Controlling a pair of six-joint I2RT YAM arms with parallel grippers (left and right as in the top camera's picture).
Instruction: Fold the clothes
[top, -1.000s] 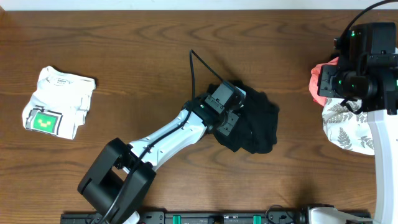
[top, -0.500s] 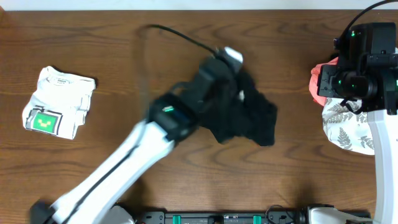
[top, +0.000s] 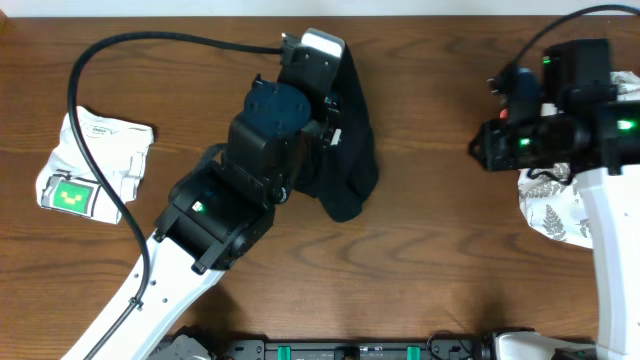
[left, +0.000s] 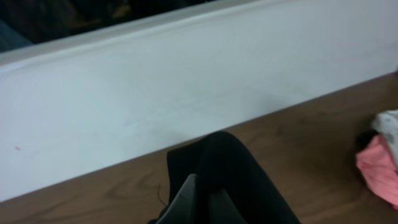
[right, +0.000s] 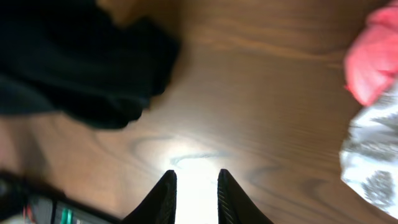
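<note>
One of the black clothes (top: 350, 160) hangs in a long bunch from my left gripper (left: 200, 198), lifted over the far middle of the table. In the left wrist view the dark fabric (left: 239, 180) is pinched between the shut fingers (left: 185, 200) and drapes forward from them. My right gripper (right: 195, 175) hovers over bare wood to the right of the garment, open by a narrow gap with nothing in it. The garment's lower end (right: 81, 62) shows at the upper left of the right wrist view.
A folded white shirt with a green print (top: 95, 165) lies at the left. A pile of pink cloth (right: 373, 56) and white leaf-patterned cloth (top: 555, 205) sits at the right edge under my right arm. A white wall (left: 186, 81) borders the far table edge.
My left arm has swung up and toward the far edge, lifting the black garment off the table into a hanging bunch. My right arm has shifted left and its jaws narrowed.
</note>
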